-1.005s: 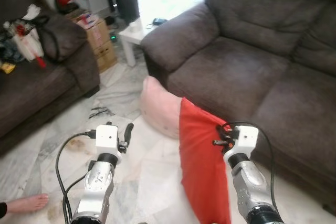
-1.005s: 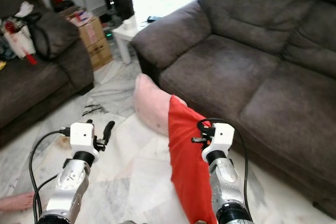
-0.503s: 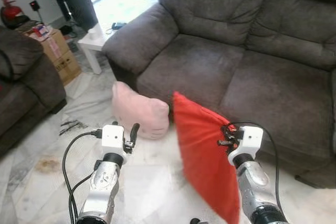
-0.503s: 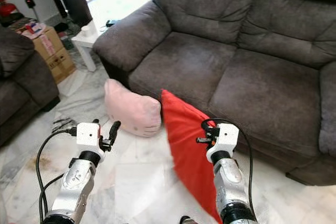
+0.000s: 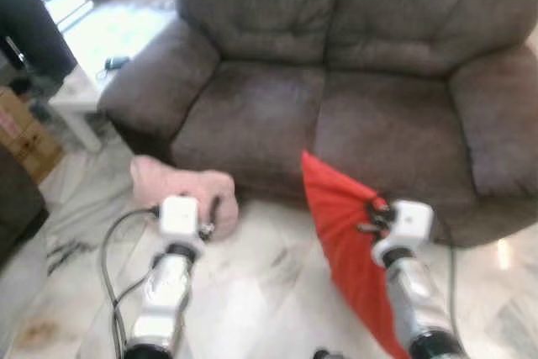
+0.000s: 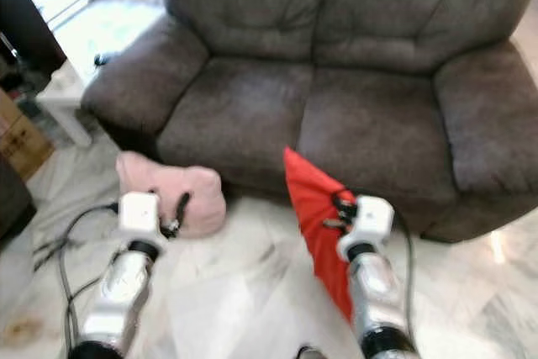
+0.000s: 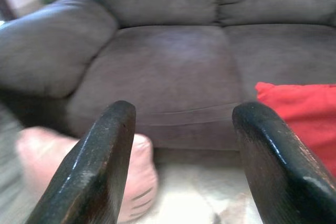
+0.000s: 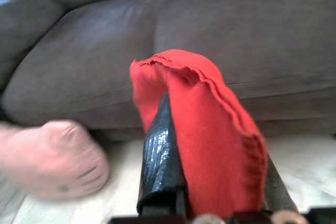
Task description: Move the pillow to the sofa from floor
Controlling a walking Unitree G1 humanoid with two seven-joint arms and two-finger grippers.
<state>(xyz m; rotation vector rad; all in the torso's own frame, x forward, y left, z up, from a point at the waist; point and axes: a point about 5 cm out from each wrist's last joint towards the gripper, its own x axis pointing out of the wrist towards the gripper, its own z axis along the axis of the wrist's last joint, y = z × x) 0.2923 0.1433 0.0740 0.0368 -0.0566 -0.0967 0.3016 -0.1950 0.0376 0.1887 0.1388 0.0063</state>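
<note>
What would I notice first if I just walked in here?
The bright red pillow jumps out first: the right gripper holds it up off the floor, just in front of the big dark brown sofa. Next is the pink cushion lying on the pale marble floor by the sofa's front, near the open, empty left gripper.

A red pillow (image 5: 346,233), a pale pink cushion (image 5: 181,192), a dark grey-brown sofa (image 5: 277,115), white veined marble floor (image 5: 261,292).
</note>
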